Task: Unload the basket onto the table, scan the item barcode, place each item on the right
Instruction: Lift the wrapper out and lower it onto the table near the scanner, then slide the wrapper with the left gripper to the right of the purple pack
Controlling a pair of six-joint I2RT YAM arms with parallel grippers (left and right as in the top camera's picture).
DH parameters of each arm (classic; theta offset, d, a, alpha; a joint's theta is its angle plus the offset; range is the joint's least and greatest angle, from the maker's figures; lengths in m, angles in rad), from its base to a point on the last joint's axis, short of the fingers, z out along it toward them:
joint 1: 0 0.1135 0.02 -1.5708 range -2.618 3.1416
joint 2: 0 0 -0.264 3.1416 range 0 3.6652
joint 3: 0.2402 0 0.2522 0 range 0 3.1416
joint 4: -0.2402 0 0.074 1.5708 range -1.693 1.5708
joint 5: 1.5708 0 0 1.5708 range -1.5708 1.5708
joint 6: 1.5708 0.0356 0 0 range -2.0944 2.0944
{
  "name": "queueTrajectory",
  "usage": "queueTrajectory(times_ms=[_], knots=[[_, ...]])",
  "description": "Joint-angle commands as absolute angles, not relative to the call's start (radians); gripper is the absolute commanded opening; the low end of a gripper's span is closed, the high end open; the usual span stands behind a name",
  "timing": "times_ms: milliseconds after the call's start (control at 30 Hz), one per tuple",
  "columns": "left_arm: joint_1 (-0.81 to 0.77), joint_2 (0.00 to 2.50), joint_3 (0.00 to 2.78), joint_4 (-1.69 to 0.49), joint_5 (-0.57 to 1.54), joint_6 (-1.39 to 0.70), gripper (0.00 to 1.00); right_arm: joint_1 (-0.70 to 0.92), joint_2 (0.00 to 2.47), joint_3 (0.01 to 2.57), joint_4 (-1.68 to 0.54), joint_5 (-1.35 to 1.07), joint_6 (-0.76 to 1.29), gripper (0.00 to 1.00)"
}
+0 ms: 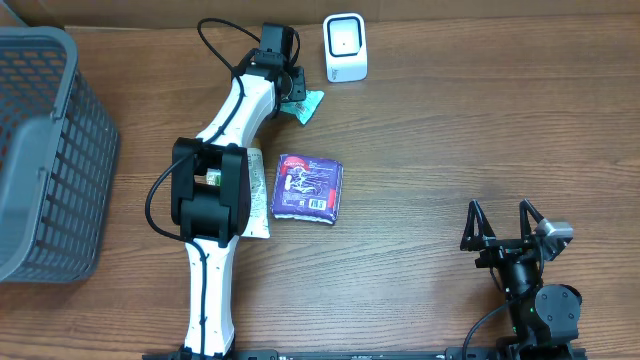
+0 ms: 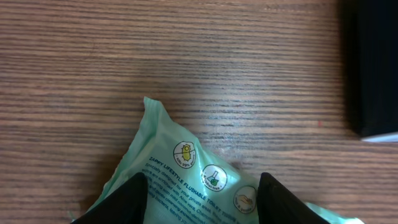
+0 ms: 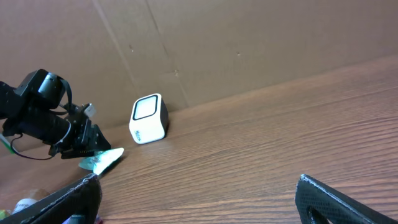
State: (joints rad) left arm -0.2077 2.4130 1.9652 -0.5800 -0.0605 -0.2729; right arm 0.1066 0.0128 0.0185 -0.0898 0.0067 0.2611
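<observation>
The left pincer stood parted, its fingers on either side of the green wipes packet. We could see no pinch on the film, so we took the packet as let go and lying on the wood between and just ahead of the fingertips. One crimped corner of it pointed away from the pincer. The white scanner sat near, beyond the pincer's tip and to one side, not touching the packet.

We judged the packet light and soft: a thin, glossy film pouch that would buckle and slide if it were squeezed across its flat face. Its puffed middle would give under the fingers. The flat sealed edge looked the stiffest part, so we would take hold there, low and close to the table, leaving the printed faces uncovered. We could not see a barcode on the face that showed.

The right pincer rested well apart from everything, its jaws spread wide with nothing between them.
</observation>
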Motion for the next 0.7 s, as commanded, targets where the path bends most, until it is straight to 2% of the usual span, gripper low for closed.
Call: queueTrajectory(times_ms=[0,167,333,667], knots=[[-0.208,2.445,1.971,-0.62,-0.026,-0.265,0.5,0.113,0.003,0.008,-0.084,0.006,0.258,1.0],[-0.211,2.447,1.971,-0.75,-0.01,-0.292,0.49,0.113,0.003,0.008,-0.084,0.006,0.258,1.0],[-0.224,2.447,1.972,-0.881,0.109,-0.279,0.47,0.113,0.003,0.008,-0.084,0.006,0.258,1.0],[-0.307,2.443,1.972,-0.908,0.367,-0.247,0.42,0.113,0.003,0.008,-0.084,0.006,0.257,1.0]])
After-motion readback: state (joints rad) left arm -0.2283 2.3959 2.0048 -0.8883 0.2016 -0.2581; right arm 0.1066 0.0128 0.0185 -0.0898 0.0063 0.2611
